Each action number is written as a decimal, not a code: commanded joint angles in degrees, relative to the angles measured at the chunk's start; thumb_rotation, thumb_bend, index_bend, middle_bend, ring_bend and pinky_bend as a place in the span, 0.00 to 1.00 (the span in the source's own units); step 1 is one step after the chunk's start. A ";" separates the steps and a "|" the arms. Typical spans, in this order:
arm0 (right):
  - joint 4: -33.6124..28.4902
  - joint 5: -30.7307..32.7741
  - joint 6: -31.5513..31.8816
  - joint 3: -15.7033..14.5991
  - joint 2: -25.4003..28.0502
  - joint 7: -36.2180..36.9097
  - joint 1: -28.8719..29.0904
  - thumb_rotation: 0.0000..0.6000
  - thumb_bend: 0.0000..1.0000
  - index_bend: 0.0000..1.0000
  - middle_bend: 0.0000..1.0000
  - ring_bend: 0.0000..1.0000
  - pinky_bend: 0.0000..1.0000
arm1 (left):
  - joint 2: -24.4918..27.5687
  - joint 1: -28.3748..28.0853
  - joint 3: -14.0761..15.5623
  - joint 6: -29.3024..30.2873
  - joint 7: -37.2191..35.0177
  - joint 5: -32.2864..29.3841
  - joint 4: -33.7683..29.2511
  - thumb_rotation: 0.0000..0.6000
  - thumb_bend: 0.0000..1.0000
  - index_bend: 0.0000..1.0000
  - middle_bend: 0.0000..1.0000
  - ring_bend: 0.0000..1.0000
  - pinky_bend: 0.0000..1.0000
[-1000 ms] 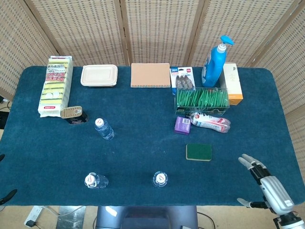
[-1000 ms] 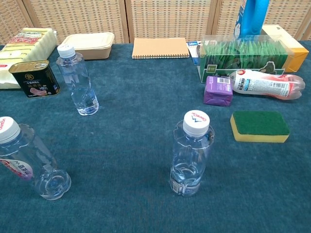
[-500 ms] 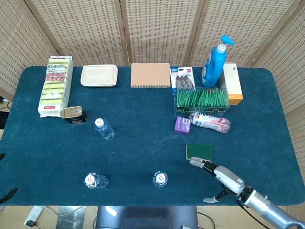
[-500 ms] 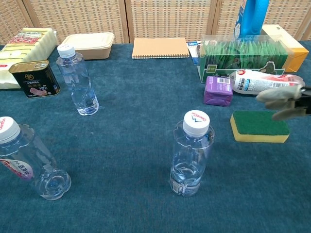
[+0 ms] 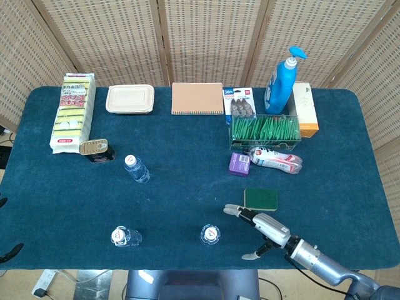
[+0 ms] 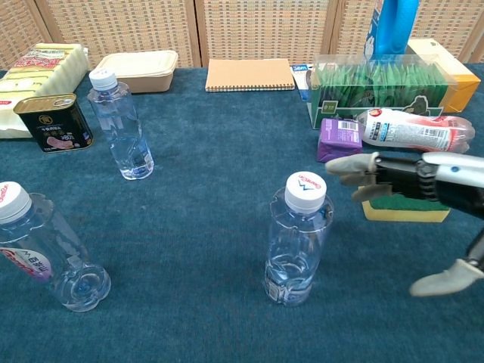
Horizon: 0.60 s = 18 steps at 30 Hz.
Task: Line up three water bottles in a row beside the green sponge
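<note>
3 water bottles upright, caps up

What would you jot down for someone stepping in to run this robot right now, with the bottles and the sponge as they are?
Right hand: open, holding nothing, fingers spread, reaching toward the nearest bottle.
Left hand: open, raised, just in view at the far left.
Green sponge: on the cloth, right of centre, just behind the right hand.
Bottles: all upright and scattered; the nearest stands left of the sponge, another near the front left, a third farther back.
Done: nothing lined up yet.
Left: grip each bottle and set all three in a row beside the sponge.
</note>
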 commanded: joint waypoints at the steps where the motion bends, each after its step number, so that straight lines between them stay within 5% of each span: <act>1: -0.22 1.57 -1.58 0.55 -2.11 -1.05 1.32 1.00 0.02 0.00 0.04 0.01 0.10 | 0.02 -0.07 -0.06 -0.23 0.02 -0.20 -0.08 1.00 0.18 0.00 0.00 0.00 0.03; 11: -1.65 5.17 -4.43 0.84 -6.68 -3.20 3.67 1.00 0.03 0.01 0.13 0.11 0.15 | 0.17 0.08 -0.29 -0.16 -1.10 -0.74 0.26 1.00 0.18 0.00 0.00 0.00 0.03; 18: -1.92 8.44 -4.83 1.82 -9.70 -6.64 3.69 1.00 0.04 0.14 0.29 0.26 0.24 | 0.21 0.21 -0.28 0.15 -1.82 -0.53 0.55 1.00 0.18 0.00 0.00 0.00 0.03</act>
